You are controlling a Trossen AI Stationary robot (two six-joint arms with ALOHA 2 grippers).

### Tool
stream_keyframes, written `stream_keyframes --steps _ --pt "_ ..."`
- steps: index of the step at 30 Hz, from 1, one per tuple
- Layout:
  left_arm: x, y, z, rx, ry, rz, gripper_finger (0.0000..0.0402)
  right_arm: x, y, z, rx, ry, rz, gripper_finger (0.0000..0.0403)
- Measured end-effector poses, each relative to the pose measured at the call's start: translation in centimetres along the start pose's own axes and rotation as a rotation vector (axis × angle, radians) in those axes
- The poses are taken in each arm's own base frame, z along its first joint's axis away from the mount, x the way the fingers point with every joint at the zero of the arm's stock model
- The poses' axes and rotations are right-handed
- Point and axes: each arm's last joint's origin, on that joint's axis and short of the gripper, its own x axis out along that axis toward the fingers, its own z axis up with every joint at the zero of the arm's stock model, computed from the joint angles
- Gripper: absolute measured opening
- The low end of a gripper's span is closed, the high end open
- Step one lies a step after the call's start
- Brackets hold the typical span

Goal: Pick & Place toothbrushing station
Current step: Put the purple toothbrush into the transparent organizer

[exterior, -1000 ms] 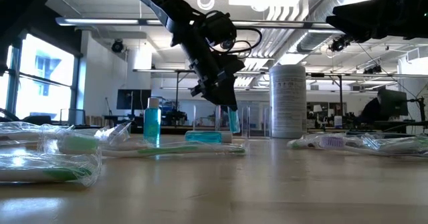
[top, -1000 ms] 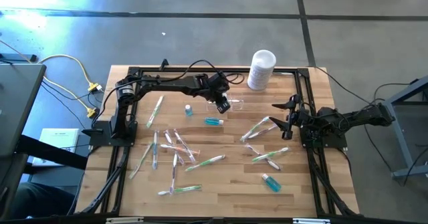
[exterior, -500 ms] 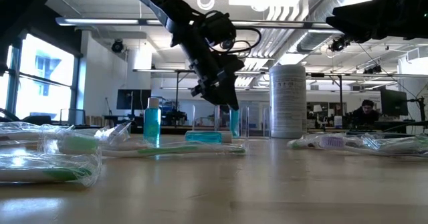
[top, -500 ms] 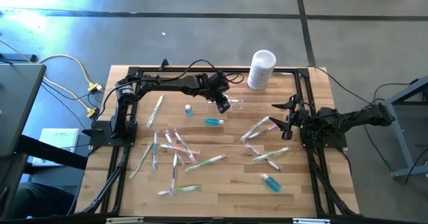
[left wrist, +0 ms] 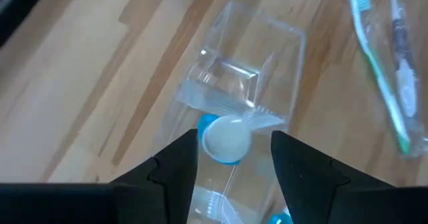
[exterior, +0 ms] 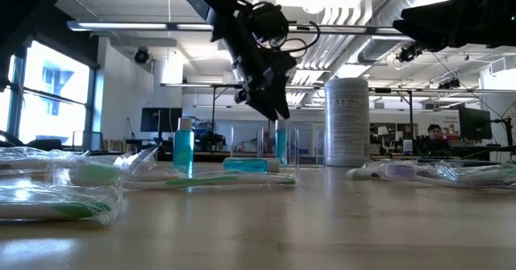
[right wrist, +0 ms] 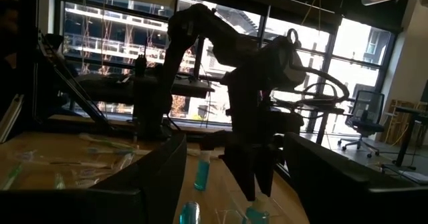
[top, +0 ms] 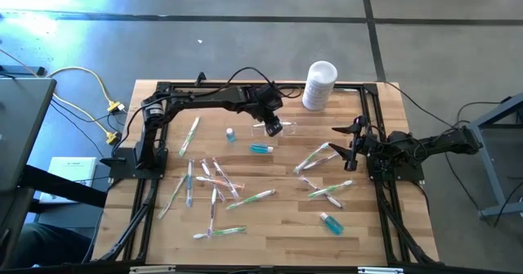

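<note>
While both arms reached over the wooden table point(top: 270, 225), only the left arm was at work, stretched across the far side with the left gripper point(top: 272, 127) poised just above the toothbrushing station point(top: 282, 128). The right arm waited at the right edge of the table, and the right gripper point(top: 353, 143) hung there with its fingers apart and nothing between them.

A white cylindrical container point(top: 319, 85) stood at the far edge, near the station and to its right. The station itself, a clear holder with upright compartments, stood on the table towards the far side, roughly midway between the arms. In the left wrist view the holder point(left wrist: 244, 93) lay directly ahead of the gripper, and the two dark fingers point(left wrist: 177, 167) were spread, one on either side of a small blue bottle with a white cap point(left wrist: 225, 139). That bottle stood upright in one compartment; the fingers seemed to flank it without gripping, though contact was hard to judge.

Wrapped toothbrushes point(top: 214, 184) were scattered over the near half of the table, with a few more point(top: 323, 194) towards the right arm. Another blue bottle point(top: 261, 149) lay on its side just in front of the station, a third point(top: 230, 133) stood to its left, and a fourth point(top: 331, 222) lay near the front right.
</note>
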Motion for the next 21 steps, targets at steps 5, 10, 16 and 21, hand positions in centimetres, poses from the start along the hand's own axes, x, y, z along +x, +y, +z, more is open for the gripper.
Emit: stream_keyframes --steps 5,10,16,21 --pt "-1.4 -0.3 0.9 0.026 0.025 -0.003 0.0183 0.0 0.0 0.0 0.0 0.0 0.0 0.0243" --pt "-5.0 -0.9 2.2 0.057 0.148 -0.087 0.0183 0.0 0.0 -0.1 0.0 0.006 0.001 0.0243" --pt "-11.3 -2.8 1.6 0.1 0.427 -0.098 0.0183 0.0 0.1 -0.3 0.014 0.03 0.007 0.0243" --pt "-13.6 -5.6 0.1 0.12 0.502 -0.136 0.0183 0.0 0.1 -0.5 0.009 0.045 0.01 0.0243"
